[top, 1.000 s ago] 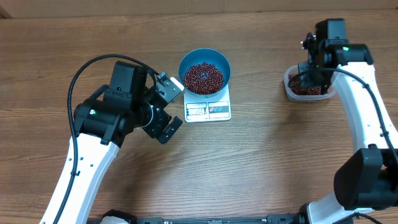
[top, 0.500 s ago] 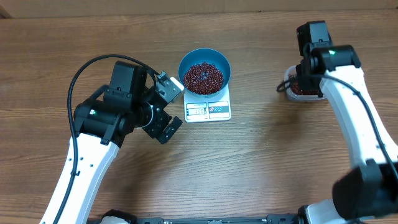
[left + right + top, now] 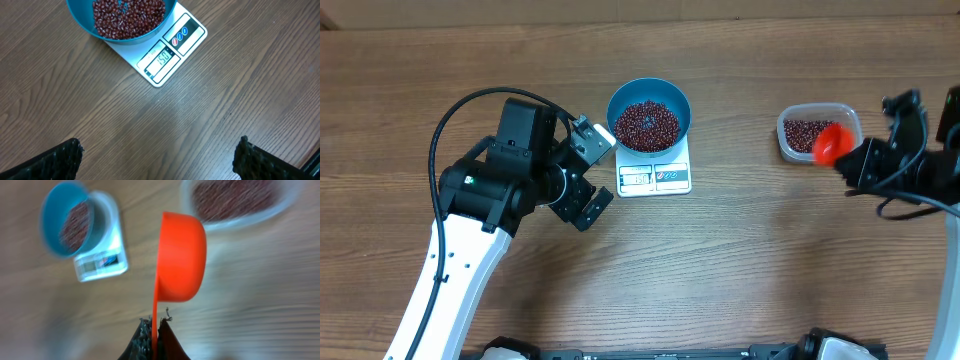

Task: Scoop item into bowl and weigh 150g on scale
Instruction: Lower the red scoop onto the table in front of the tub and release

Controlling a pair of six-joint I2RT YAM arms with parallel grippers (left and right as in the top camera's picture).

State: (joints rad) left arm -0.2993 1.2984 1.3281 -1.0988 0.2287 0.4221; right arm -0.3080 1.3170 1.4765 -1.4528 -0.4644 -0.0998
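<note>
The wooden surface [image 3: 740,260] carries everything. The left pincer [image 3: 600,172] hovers just left of the scale, with its jaws fully apart and nothing between them. The right pincer [image 3: 154,330] is near the right edge, closed tight on the thin handle of the orange scoop [image 3: 829,143], which hangs just beside the clear tub [image 3: 782,135]. Whether the scoop has any load I cannot tell.

The white scale [image 3: 655,178] sits toward the far edge, about the middle, and the blue bowl [image 3: 650,88] stands on it. The display seems to read close to the target, so I judge the weighing is nearly done.

The beans [image 3: 646,125] cover the bottom of the bowl, and more lie in the tub. They are probably hard, light and loose, and would roll away easily. It is better to move them with the scoop held level by its handle.
</note>
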